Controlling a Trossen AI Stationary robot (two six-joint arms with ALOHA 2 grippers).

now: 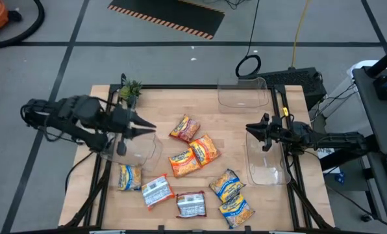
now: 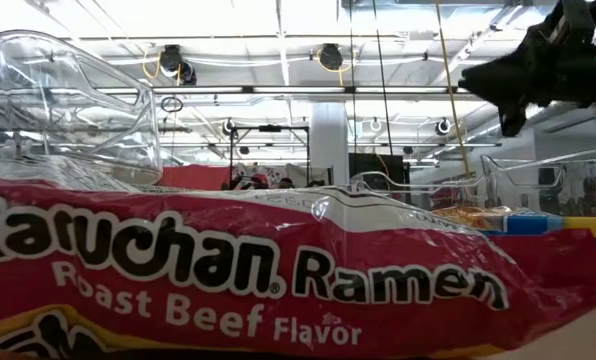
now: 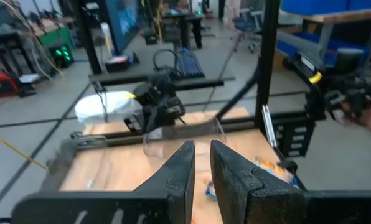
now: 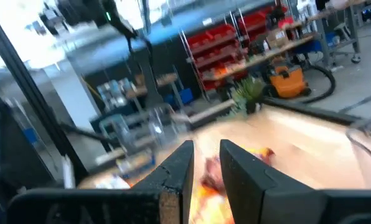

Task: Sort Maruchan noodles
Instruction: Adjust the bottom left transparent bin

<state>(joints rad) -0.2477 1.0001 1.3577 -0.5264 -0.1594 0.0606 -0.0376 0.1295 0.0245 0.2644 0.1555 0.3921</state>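
Lying scattered on a pale wooden table [image 1: 245, 130] are eight flat, crinkly plastic noodle packets [image 1: 192, 155], all rectangular and glossy. Counted from above: three orange-red ones cluster near the middle, two yellow-and-blue ones sit toward the near right, one yellow-and-blue one lies at the near left, and two silver-white packets with red print lie along the near edge. One of these two, the red roast-beef packet [image 2: 278, 280], fills the low camera's view, right up against the lens, its wrinkled film printed with large white lettering.

Three clear plastic bins, smooth and round-cornered, stand on the table: the left bin [image 1: 136, 151], the far bin [image 1: 243, 93] and the right bin [image 1: 267, 162]. A small green potted plant [image 1: 130, 91] sits at the far left corner.

The left gripper [image 1: 153, 129] hovers over the left bin, its dark tapered fingers close together with only a narrow gap, holding nothing. The right gripper [image 1: 248, 127] hangs at the right bin's far edge, fingers likewise nearly together and empty.
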